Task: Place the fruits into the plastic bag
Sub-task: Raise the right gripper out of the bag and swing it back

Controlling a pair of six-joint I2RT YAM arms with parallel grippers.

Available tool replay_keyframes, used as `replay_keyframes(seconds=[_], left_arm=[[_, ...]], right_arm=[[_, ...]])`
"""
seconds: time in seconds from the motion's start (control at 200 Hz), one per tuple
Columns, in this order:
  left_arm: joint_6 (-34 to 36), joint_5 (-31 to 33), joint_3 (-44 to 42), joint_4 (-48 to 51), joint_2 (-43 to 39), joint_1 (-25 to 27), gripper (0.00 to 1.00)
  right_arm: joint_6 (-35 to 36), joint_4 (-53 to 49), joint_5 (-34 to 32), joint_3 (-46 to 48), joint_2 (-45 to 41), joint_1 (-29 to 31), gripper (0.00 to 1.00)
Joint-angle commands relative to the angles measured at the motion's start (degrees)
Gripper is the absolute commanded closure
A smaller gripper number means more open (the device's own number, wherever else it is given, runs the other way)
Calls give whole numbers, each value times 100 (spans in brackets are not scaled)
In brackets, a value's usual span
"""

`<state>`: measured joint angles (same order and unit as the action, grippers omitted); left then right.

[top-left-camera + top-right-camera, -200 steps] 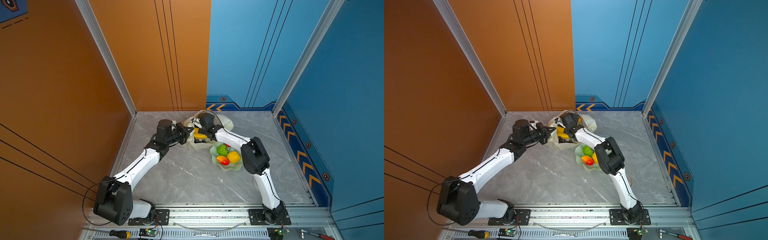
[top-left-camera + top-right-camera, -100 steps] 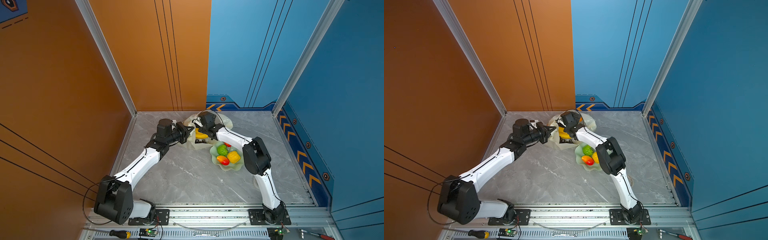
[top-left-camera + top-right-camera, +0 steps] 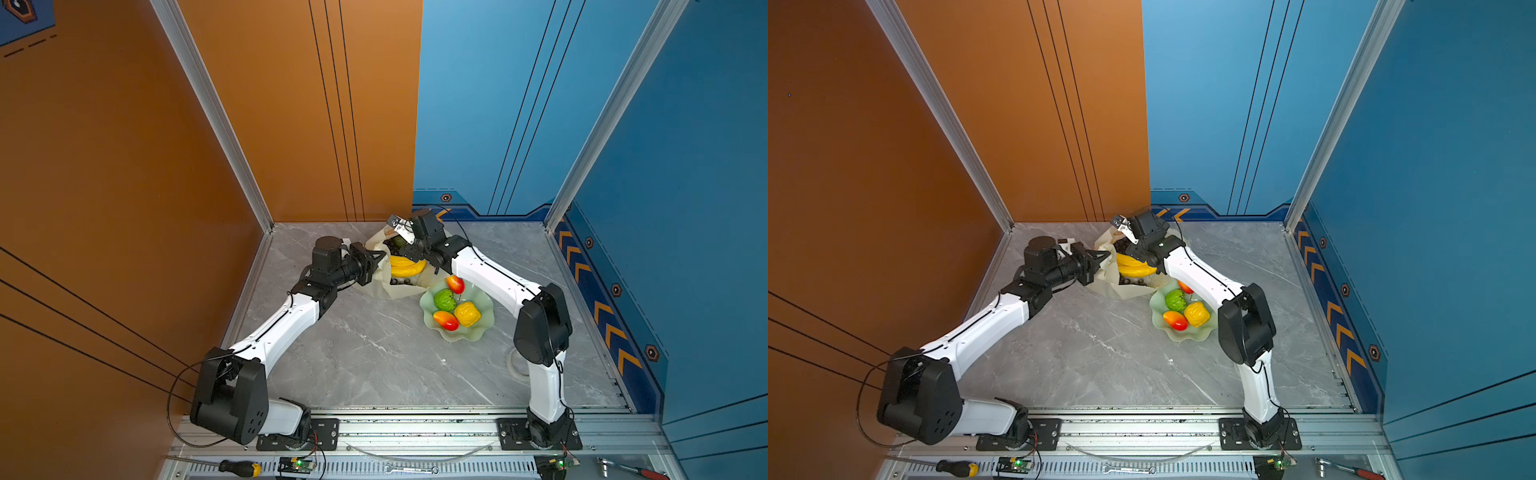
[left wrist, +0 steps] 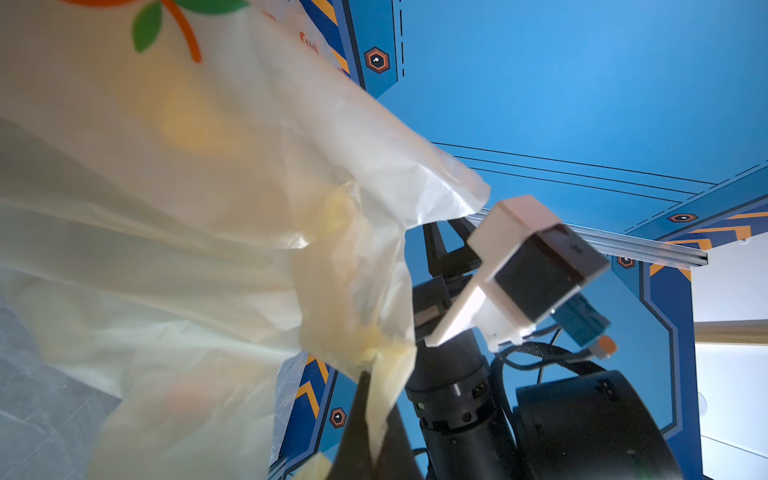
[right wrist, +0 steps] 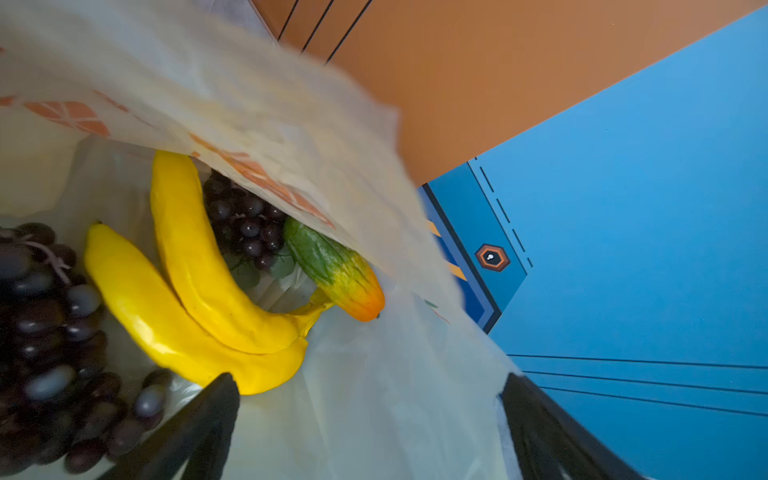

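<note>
1. Plastic bag [image 3: 384, 286]: near the far edge of the table [image 3: 374, 357]; thin, limp, slippery film, best held at its rim.
2. Bananas [image 5: 199, 299], grapes [image 5: 41, 324]: inside it; light, hard, glossy. Four fruits [image 3: 445, 300] lie in the dish [image 3: 469, 338] alongside.
3. Left gripper [image 3: 375, 261]: clamped shut on the bag's rim.
4. Right gripper [image 5: 368, 386]: jaws wide apart at the bag's mouth, holding nothing.

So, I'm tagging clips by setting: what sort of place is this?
Probably a staged robot test cell: plain orange and blue wall panels, a grey marble-look tabletop, and a yellow-handled screwdriver on the slotted aluminium rail.
</note>
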<state>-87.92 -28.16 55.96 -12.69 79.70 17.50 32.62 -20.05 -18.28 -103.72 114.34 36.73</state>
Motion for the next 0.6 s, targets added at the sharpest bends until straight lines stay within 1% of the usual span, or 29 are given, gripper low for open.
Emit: replay_keyframes(seconds=[0.0,0.22,0.325,0.491,0.591], left_arm=[[100,-216,179,-163,71,-82,100],[73,-304,152,-238,88,-138,100],[73,-330,151,-254,89,-150,100],[117,-330,136,-260,64,-150,100],[124,-288,87,-260,10,-150,100]], right_arm=[[-918,-580,419,302,-483,17,5],[-2357,-710,1044,602,-1450,-5,6],[-3047,-688,1142,660,-1970,-56,7],[-4447,-876,1435,727,-2750,-438,8],[-5204,-1278,1770,719,-3153,-840,6]])
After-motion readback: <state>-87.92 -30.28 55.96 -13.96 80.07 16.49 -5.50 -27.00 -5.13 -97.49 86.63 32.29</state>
